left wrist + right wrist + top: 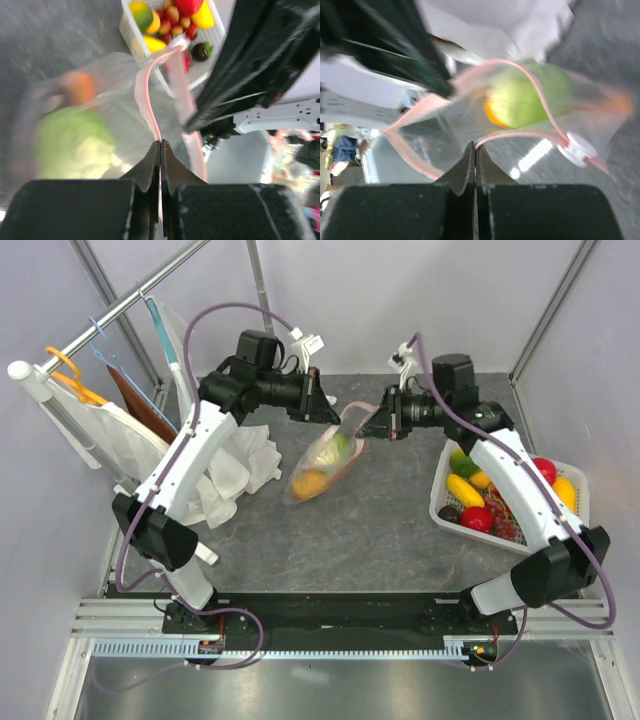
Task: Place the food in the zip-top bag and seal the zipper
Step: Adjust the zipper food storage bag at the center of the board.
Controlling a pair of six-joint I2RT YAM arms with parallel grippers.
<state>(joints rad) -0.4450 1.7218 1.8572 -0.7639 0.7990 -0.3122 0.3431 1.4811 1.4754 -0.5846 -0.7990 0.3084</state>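
The zip-top bag (325,462) hangs tilted above the table, held between both grippers by its mouth. Inside it lie a green cabbage (72,142) and an orange piece (80,87). My left gripper (160,145) is shut on the pink zipper (145,95) strip at one side of the mouth. On the other side my right gripper (476,146) pinches the same strip, and the white slider tab (577,149) sits just to the right of it. The mouth gapes open between them. In the top view the left gripper (335,412) and right gripper (381,423) face each other.
A white slatted basket (437,502) at the right holds more food: red apples, a lemon, corn and a green-orange piece. A crumpled white cloth (245,465) lies at the left under the left arm. A hanger rail (100,320) with cloth runs along the far left.
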